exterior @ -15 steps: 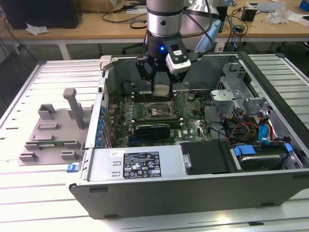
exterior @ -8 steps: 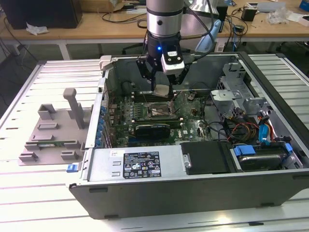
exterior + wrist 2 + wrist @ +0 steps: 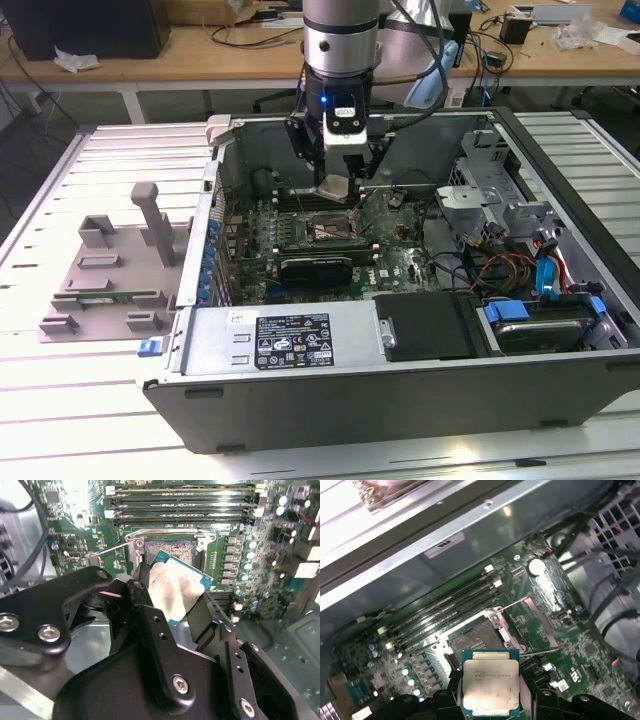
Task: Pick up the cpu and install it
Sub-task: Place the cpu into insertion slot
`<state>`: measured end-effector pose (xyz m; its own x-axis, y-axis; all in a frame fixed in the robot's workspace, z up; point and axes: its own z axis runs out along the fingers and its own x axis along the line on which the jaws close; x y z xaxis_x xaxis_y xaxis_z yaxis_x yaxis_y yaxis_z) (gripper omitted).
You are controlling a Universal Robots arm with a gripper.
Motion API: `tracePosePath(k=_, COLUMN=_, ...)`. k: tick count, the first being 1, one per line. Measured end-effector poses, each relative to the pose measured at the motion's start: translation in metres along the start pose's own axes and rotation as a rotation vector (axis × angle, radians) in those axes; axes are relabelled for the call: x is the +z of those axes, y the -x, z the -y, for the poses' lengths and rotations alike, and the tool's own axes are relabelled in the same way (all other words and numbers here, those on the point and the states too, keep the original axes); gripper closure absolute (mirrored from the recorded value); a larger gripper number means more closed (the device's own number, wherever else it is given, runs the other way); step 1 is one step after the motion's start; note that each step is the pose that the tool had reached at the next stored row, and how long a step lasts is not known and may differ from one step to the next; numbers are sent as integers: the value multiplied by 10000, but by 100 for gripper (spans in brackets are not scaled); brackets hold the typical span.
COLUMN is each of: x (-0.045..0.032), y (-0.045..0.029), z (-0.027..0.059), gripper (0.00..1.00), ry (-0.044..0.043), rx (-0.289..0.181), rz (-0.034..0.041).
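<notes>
**Status: small, square cpu with silvery metal top (image 3: 491,680) clamped in jaws, clear of open socket (image 3: 477,642), not seated**

1. Jaws: clenched on the cpu. In the first wrist view, black fingers (image 3: 451,692) press on two opposite edges of the chip.

2. Location of cpu: between the jaws, inside the open grey steel computer case (image 3: 400,400) that lies on the slatted metal bench (image 3: 60,400). In the exterior view the cpu (image 3: 333,188) hangs above the green motherboard (image 3: 395,262) and touches nothing else.

3. Governing relation: the square, metal-framed socket lies below the jaws and a little beyond the chip's far edge. Its hinged load plate (image 3: 530,615) is swung open to one side. The black memory slots (image 3: 445,615) lie further out again, beyond the socket.

4. Attitude: metal top faces the wrist cameras, so I judge the contact side to face the board. The chip is close to square, with no long axis worth noting. Its edges run roughly parallel to the socket frame in the first wrist view. In the second wrist view the cpu (image 3: 175,592) looks tilted, with one corner low towards the socket (image 3: 167,550).
</notes>
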<state>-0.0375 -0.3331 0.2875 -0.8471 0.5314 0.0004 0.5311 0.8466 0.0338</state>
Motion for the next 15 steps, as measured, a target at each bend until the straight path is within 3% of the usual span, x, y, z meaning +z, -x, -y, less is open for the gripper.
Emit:
tracePosePath(k=7, x=3, y=0, z=0, gripper=46, ry=1, rx=1374, rz=46)
tracePosePath(k=10, x=4, y=0, z=0, gripper=46, ry=1, rx=2098, rz=71)
tracePosePath(k=12, x=6, y=0, z=0, gripper=46, ry=1, rx=2854, rz=97)
tracePosePath(k=15, x=7, y=0, z=0, gripper=46, ry=2, rx=3469, rz=117)
